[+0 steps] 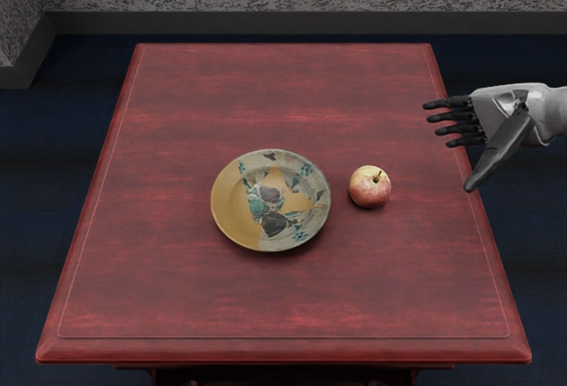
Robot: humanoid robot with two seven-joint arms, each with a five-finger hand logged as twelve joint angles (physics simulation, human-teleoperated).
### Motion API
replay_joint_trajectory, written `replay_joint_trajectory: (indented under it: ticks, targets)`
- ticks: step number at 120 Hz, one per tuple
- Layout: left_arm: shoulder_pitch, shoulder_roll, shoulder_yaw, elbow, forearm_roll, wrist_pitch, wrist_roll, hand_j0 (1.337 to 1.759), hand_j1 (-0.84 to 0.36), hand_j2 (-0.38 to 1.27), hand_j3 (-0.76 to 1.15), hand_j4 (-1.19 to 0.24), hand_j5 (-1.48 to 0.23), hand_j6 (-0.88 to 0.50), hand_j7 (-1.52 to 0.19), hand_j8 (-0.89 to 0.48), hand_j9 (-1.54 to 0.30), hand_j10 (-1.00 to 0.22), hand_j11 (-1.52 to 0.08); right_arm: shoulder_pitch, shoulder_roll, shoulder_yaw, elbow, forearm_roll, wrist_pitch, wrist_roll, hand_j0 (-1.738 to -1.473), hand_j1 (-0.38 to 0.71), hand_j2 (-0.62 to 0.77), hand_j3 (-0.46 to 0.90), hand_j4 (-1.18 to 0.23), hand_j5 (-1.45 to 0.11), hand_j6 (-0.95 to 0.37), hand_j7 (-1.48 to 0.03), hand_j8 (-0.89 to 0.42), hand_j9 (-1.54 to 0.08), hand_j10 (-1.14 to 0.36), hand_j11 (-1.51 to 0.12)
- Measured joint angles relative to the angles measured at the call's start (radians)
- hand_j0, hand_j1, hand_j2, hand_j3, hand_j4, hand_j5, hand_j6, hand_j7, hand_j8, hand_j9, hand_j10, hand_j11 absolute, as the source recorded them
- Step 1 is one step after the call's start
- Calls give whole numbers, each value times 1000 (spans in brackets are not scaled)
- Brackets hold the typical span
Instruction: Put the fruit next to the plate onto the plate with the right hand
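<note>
A red and yellow apple [369, 187] stands upright on the table, just right of a round ochre plate [234, 193] painted with green and dark leaf shapes. A small gap separates the two. My right hand [468, 135] comes in from the right edge and hovers over the table's right side, up and to the right of the apple. Its dark fingers [447, 117] are stretched out toward the left, the thumb points down, and it holds nothing.
The reddish wooden table [177, 297] fills most of the view, with a dark blue floor around it. A grey stone wall runs along the back.
</note>
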Motion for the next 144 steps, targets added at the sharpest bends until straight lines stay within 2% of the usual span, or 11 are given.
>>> replay_joint_trajectory:
  ticks: [24,36,45,56,62,91,102,121,134,144]
  targets:
    - [-1,0,0,0,0,0,0,1658,337,2,0,-10,-13,-11,-13,-10,-13,-10,-13,6,4,-2,0,-35,-1,0,-1658,-349,-1,0,-2,0,-3,0,-2,0,-2,0]
    - [0,0,0,0,0,0,1,1658,337,2,0,-10,-13,-11,-13,-10,-13,-10,-13,36,23,-7,6,-136,-33,0,-1658,-349,-1,0,-2,0,-3,0,-3,0,-2,0]
    - [2,0,0,0,0,0,0,1658,337,2,0,-10,-13,-11,-13,-10,-13,-10,-13,94,47,-50,23,-240,-56,0,-1658,-349,-1,0,-3,0,-3,0,-3,0,-2,0]
    - [74,0,0,0,0,0,0,1658,337,2,0,-10,-13,-11,-13,-10,-13,-10,-13,140,68,-76,34,-331,-62,0,-1658,-349,0,0,-3,0,-4,0,-4,0,-3,0]
    - [82,0,0,0,0,0,0,1658,337,2,0,-10,-13,-11,-13,-11,-13,-10,-13,157,78,-82,36,-358,-63,0,-1658,-349,-1,0,-4,0,-5,0,-4,0,-3,0]
    - [81,0,-1,-6,0,0,0,1658,337,2,0,-10,-13,-11,-13,-10,-13,-10,-13,175,259,-105,7,-532,-111,0,-1658,-349,0,0,-4,-1,-5,0,-4,0,-3,0]
    - [81,0,-1,-7,0,0,0,1658,337,2,0,-10,-13,-11,-13,-10,-13,-10,-13,207,286,-184,3,-540,-176,0,-1658,-349,0,0,-4,-1,-5,0,-4,0,-3,0]
    - [81,0,-1,-8,0,0,0,1658,337,2,0,-10,-13,-11,-13,-10,-13,-10,-13,305,300,-376,21,-429,-309,0,-1658,-349,1,0,-3,-1,-5,0,-4,0,-3,0]
    - [81,0,-1,-8,0,0,0,1658,337,2,0,-10,-13,-11,-13,-10,-13,-10,-13,332,313,-445,43,-393,-427,0,-1658,-349,1,0,-3,0,-5,0,-4,0,-3,0]
    - [81,0,-1,-8,0,0,0,1658,337,2,0,-10,-13,-11,-13,-11,-13,-10,-13,354,360,-493,51,-382,-521,0,-1658,-349,1,0,-3,0,-4,0,-3,0,-2,0]
